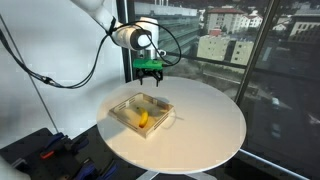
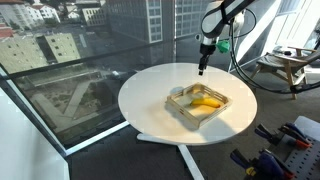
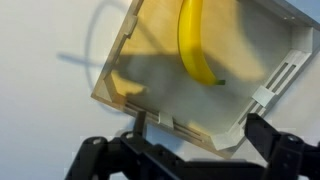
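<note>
Approach seems in hand: tool [image 1: 150, 74], jaws wide and empty, hovers above the wooden tray [image 3: 170, 126]; next probably calls for lowering onto its banana [image 3: 195, 45].

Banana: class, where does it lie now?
In both exterior views the banana lies inside the wooden tray on the round table, the open gripper hovering above.

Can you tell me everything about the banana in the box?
The banana is bright yellow, smooth and gently curved, with a small dark tip at one end. It looks whole and unpeeled, though the wrist view cuts off its other end. It lies flat on the floor of the wooden box, near the middle, and no wall is seen touching it. Nothing holds it: the robot's fingers hang open above the box's edge, well apart from the banana.
</note>
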Tool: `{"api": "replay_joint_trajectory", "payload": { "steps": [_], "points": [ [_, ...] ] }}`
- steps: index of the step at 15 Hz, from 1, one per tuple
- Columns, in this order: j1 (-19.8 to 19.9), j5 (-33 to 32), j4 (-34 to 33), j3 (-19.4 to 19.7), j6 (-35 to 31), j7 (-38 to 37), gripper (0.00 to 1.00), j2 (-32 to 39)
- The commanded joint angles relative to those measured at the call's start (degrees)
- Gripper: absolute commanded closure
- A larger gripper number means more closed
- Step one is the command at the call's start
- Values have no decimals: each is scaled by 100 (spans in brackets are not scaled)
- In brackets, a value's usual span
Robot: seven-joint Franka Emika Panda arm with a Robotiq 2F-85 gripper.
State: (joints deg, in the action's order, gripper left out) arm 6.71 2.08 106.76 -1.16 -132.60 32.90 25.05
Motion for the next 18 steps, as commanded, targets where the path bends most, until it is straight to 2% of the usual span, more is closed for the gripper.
{"api": "replay_joint_trajectory", "payload": {
  "steps": [1, 11, 18],
  "points": [
    [18, -21, -220, -157, -8, 7, 0, 107],
    [0, -306, -554, -239, 281, 276, 0, 492],
    [41, -494, -413, -263, 234, 498, 0, 560]
  ]
}}
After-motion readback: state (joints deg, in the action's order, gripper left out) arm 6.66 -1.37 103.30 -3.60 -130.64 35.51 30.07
